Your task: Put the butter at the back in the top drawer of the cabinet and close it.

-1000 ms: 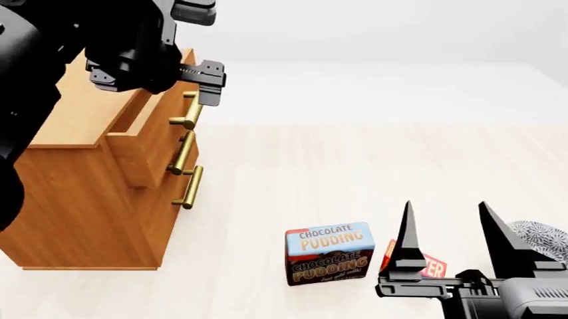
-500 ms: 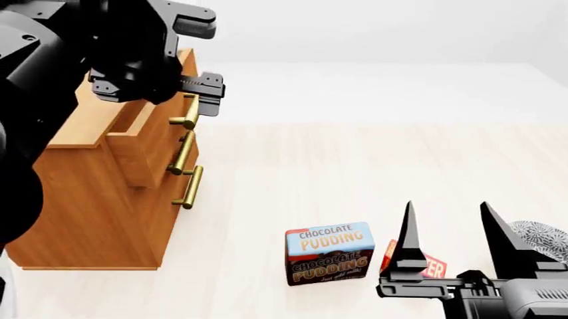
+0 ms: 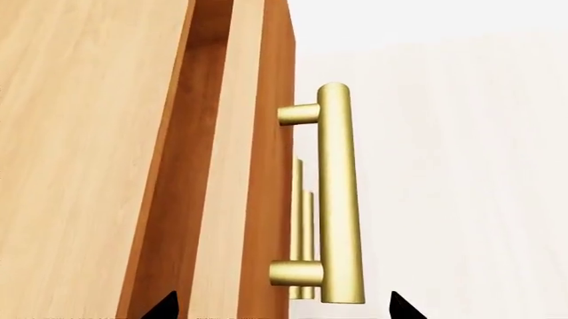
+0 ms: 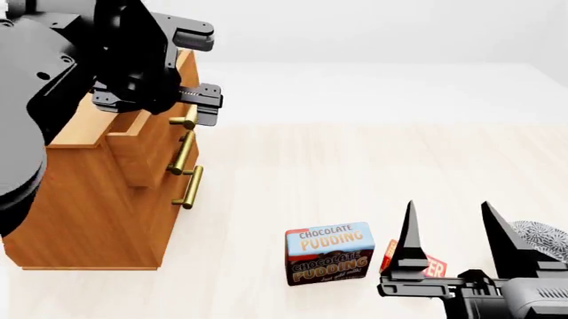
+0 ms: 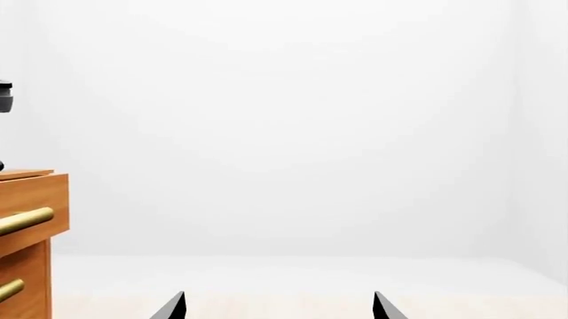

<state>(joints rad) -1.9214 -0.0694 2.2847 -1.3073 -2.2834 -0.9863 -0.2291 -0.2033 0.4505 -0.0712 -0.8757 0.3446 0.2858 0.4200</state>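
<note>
- Nearest in the head view, the right gripper (image 4: pixel 448 229) reaches forward low over the floor (image 4: pixel 355 173), its two dark pointed fingers (image 4: pixel 408 232) standing well apart with nothing between them.
- The right wrist view shows only the two finger tips, spread, against a pale wall, with a corner of the cabinet at the edge.
- Just behind one of those fingers lies the butter (image 4: pixel 429 266), a small red box partly hidden by the finger; only the end of its white lettering shows.
- Just beside the butter, toward the cabinet, stands the chocolate pudding box (image 4: pixel 329 253), upright, blue and brown.
- On the other side, near the right arm, part of a grey patterned object (image 4: pixel 541 238) shows; I cannot tell what it is.
- Farther off stands the cabinet (image 4: pixel 98 193), with three brass handles stacked down its front.
- The top drawer (image 4: pixel 146 129) is pulled partly out, a gap showing behind its front panel.
- Farthest, the left arm bends over the cabinet top, and the left gripper (image 4: pixel 199 103) sits at the top drawer's handle (image 3: pixel 337 199).
- In the left wrist view its finger tips are spread on either side of that handle, not pressing on it.
</note>
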